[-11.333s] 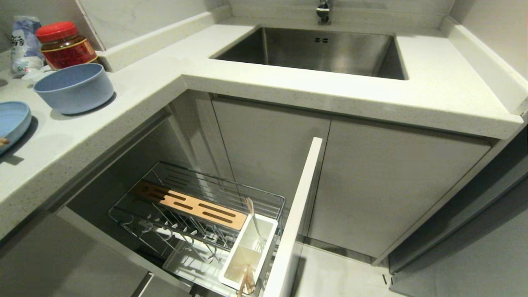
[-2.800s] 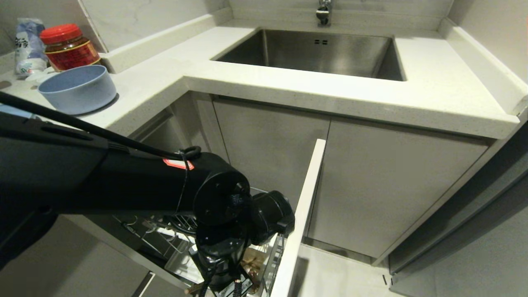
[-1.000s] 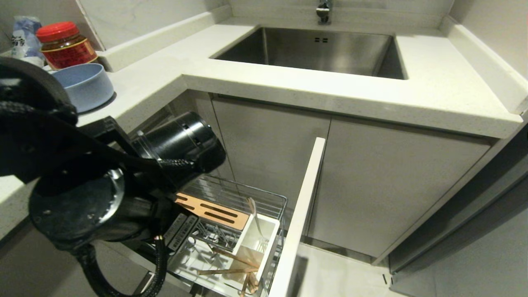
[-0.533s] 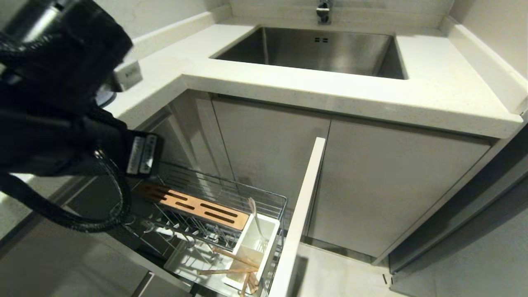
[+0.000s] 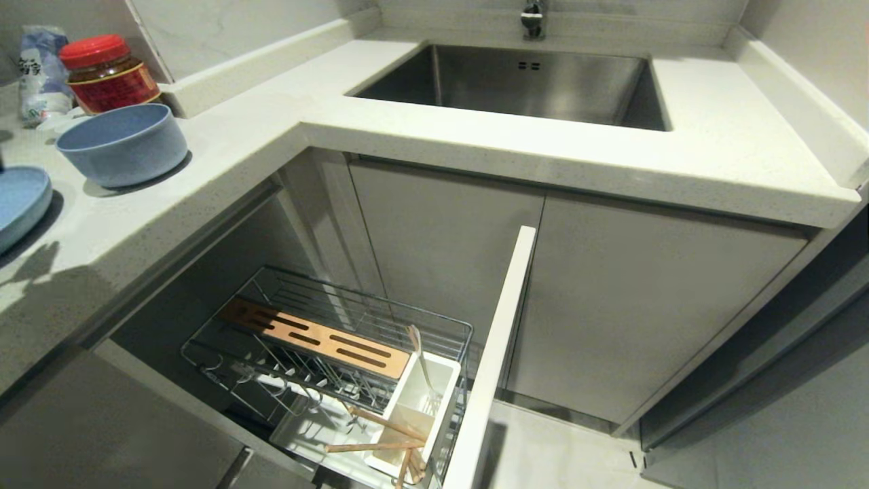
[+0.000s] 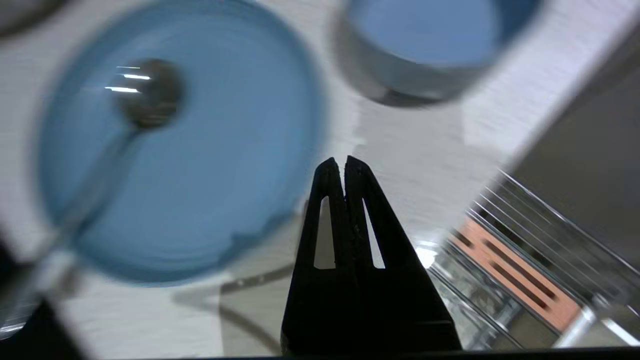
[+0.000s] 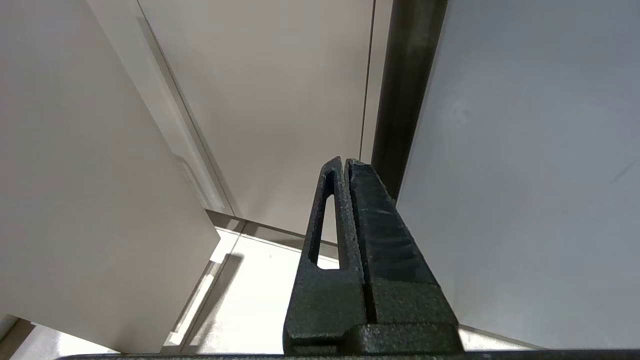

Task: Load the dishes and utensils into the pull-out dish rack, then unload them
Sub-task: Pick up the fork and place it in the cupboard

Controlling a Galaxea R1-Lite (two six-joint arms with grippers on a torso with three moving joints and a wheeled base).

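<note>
Head view: it is showing the pull-out dish rack (image 5: 326, 353) standing open under the bench (image 5: 224, 129), with neither arm in the picture.
Left wrist view: it is showing what the head view cuts off, a spoon (image 6: 142, 97) lying on the blue plate (image 6: 210, 165); the picture is blurred.
Right wrist view: it is showing only cabinet fronts and floor, well apart from the task's things.
Left fingers: the left gripper (image 6: 345, 162) is hanging over the bench with its fingers (image 6: 330, 180) pressed together, holding nothing and touching nothing.
Right fingers: the right gripper (image 7: 345, 162) is also pressed together and is gripping nothing.
Plate against fingers: the plate is lying just beside the left fingertips, at the bench edge (image 5: 17, 200).
Bowl: the blue bowl (image 5: 122, 144) is standing on the bench beyond the fingertips, near the plate.
Chopsticks: the chopsticks (image 5: 380, 435) are lying tilted across the white utensil box (image 5: 411, 421) in the rack.
Second utensil: a silver utensil (image 5: 421, 367) is standing in the same box.
</note>
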